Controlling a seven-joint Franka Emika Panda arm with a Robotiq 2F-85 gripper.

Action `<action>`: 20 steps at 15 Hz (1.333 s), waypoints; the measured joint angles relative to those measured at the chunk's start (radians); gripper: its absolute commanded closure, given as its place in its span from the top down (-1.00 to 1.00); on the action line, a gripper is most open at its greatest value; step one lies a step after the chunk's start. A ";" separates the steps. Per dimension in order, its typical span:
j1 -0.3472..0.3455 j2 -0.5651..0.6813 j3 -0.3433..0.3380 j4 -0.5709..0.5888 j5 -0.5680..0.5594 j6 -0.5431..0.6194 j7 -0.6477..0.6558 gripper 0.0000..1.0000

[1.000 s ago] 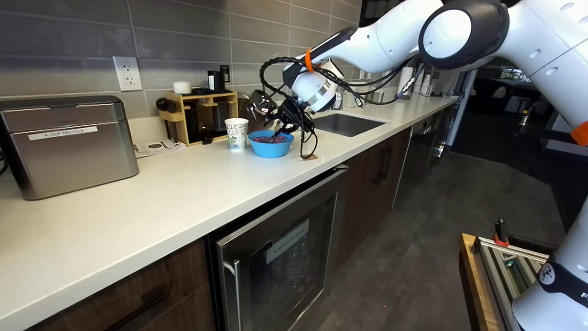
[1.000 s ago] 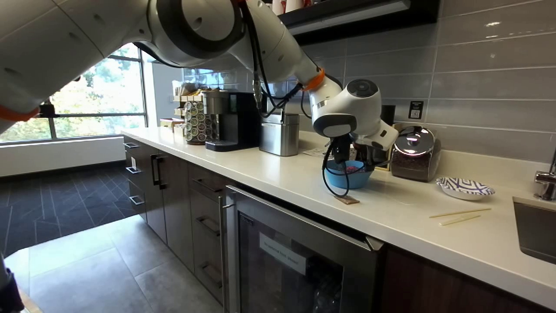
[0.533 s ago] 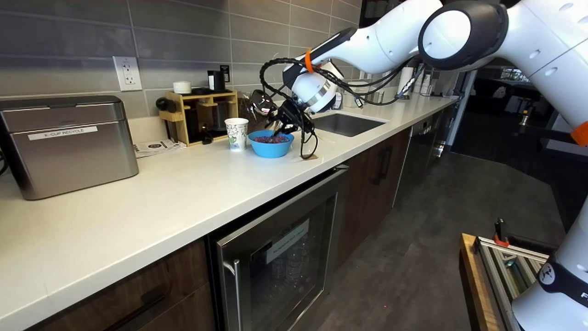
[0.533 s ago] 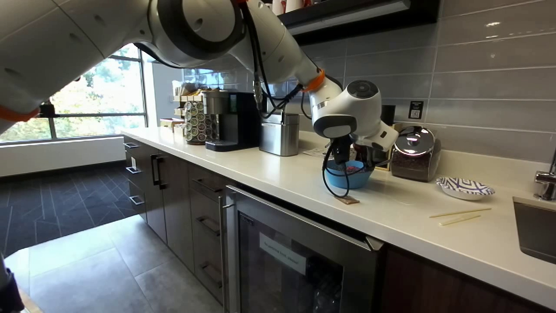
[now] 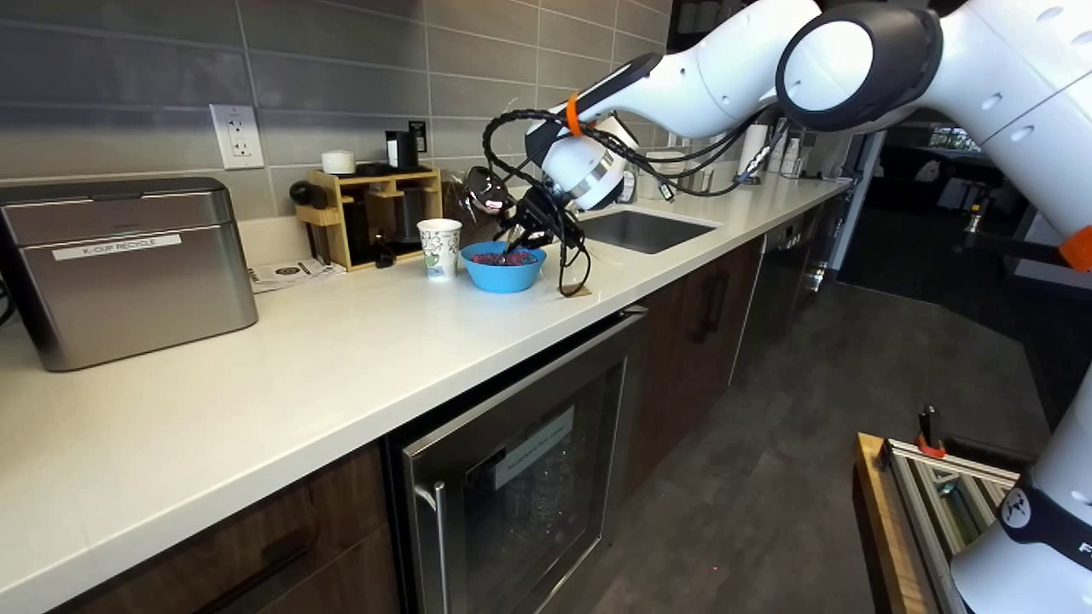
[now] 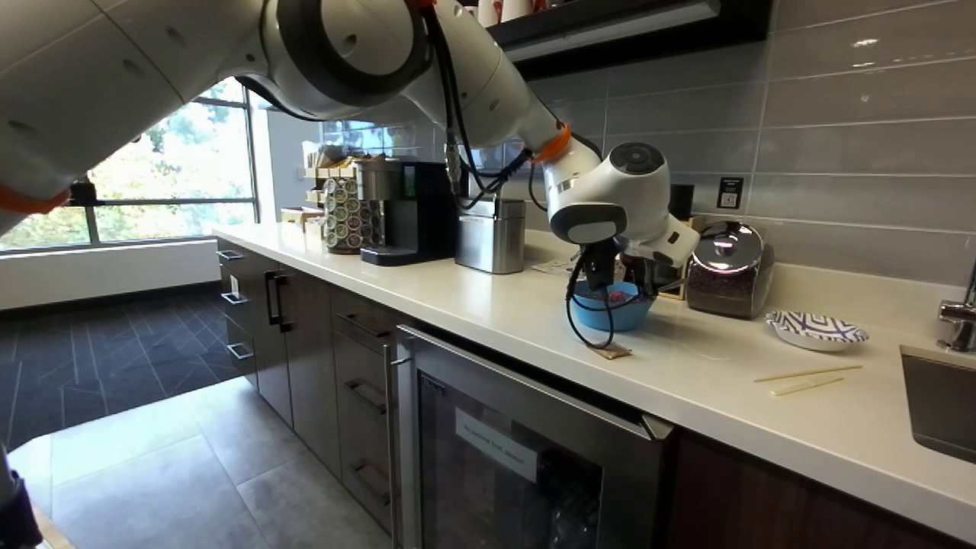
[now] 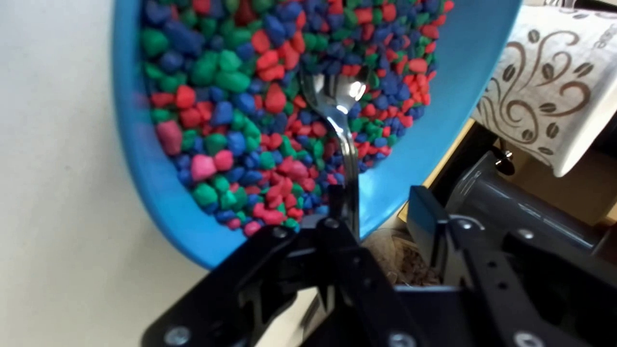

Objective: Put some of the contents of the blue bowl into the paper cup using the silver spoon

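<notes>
The blue bowl [image 5: 502, 278] stands on the counter in both exterior views [image 6: 624, 315]. In the wrist view its wall [image 7: 436, 118] surrounds the contents [image 7: 231, 115], red, green and blue pebbles. The silver spoon [image 7: 344, 140] rests with its scoop end in the pebbles and its handle up over the rim. My gripper [image 7: 381, 205] is open at the rim. The handle runs along the left finger's inner side; I cannot tell if they touch. The right finger is apart from it. The paper cup [image 7: 535, 86] stands upright beside the bowl in an exterior view [image 5: 440, 251].
A wooden organizer [image 5: 388, 181] stands behind the cup. A glass jar [image 6: 728, 278], a patterned bowl [image 6: 816, 332] and two sticks [image 6: 808, 374] are on the counter toward the sink [image 5: 644, 230]. My cable loop hangs near the bowl over a brown packet [image 6: 612, 351].
My wrist has sunk very slightly at the bowl. The bowl and the cup have not moved.
</notes>
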 measured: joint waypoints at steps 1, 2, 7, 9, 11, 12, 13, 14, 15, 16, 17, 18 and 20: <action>0.000 0.000 0.000 0.001 0.000 0.000 -0.001 -0.26; 0.000 0.000 0.000 0.001 0.000 0.000 -0.002 -0.29; -0.001 0.002 0.000 0.001 0.000 0.000 -0.004 -0.52; -0.002 0.003 0.000 0.001 0.000 0.000 -0.004 -0.56; -0.003 0.004 0.000 0.001 0.000 0.000 -0.004 -0.64; -0.003 0.005 0.000 0.001 0.000 0.000 -0.004 -0.82; -0.003 0.005 0.000 0.001 0.000 0.000 -0.004 -0.82; -0.003 0.005 0.000 0.001 0.000 0.000 -0.004 -0.84; -0.003 0.005 0.000 0.001 0.000 0.000 -0.004 -0.99; -0.003 0.006 0.000 0.001 0.000 0.000 -0.004 -0.96; -0.004 0.006 0.000 0.001 0.000 0.000 -0.004 -1.00; -0.004 0.006 0.000 0.001 0.000 0.000 -0.005 -1.00; -0.004 0.006 0.000 0.002 0.000 0.000 -0.006 -1.00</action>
